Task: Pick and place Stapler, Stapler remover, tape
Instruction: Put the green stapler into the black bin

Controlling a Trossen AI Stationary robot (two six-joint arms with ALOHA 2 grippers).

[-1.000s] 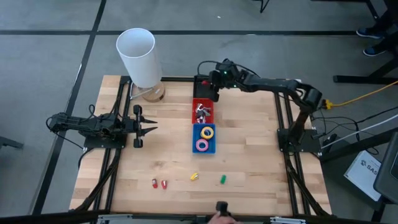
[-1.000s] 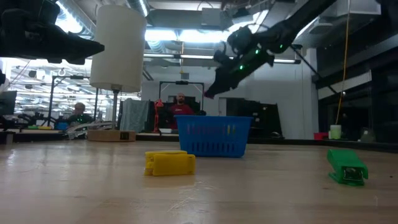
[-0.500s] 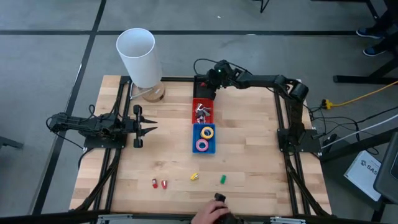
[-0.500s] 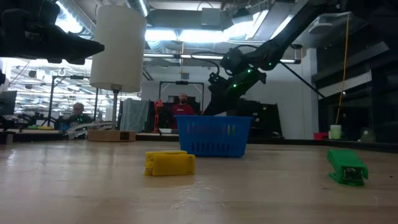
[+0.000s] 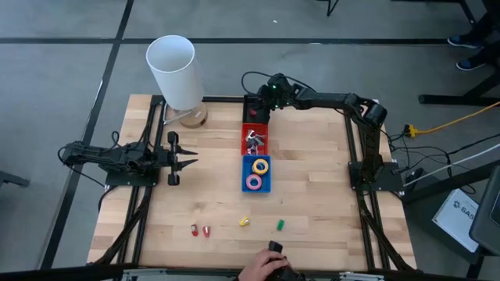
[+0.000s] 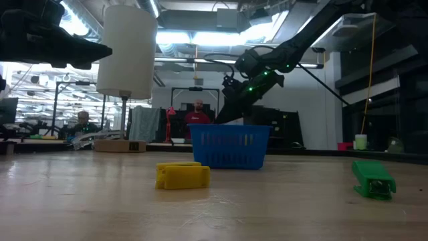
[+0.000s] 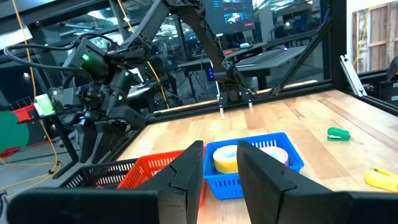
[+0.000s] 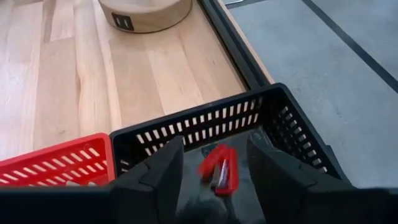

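Note:
My right gripper (image 5: pixel 262 104) hangs open over the black basket (image 5: pixel 258 109) at the table's far middle. In the right wrist view a red stapler (image 8: pixel 219 169) lies in that basket (image 8: pixel 292 134), between my spread fingers and apart from both. Blue basket (image 5: pixel 256 173) holds a yellow tape roll (image 5: pixel 260 165) and a pink one (image 5: pixel 255 182). Red basket (image 5: pixel 254 140) holds silvery staple removers. Two red staplers (image 5: pixel 200 231), a yellow stapler (image 5: pixel 244 222) and a green stapler (image 5: pixel 279 225) lie flat on the near table. My left gripper (image 5: pixel 184 162) waits open at the left.
A white cylinder (image 5: pixel 173 70) on a round wooden base stands at the far left corner. A person's hand (image 5: pixel 266 269) with a dark object reaches over the near edge. Bare wood lies between the baskets and the near staplers, and right of the baskets.
My right gripper has come down toward the black basket and shifted a little toward the table's left, its arm folding lower. A person's hand has come in over the near edge.

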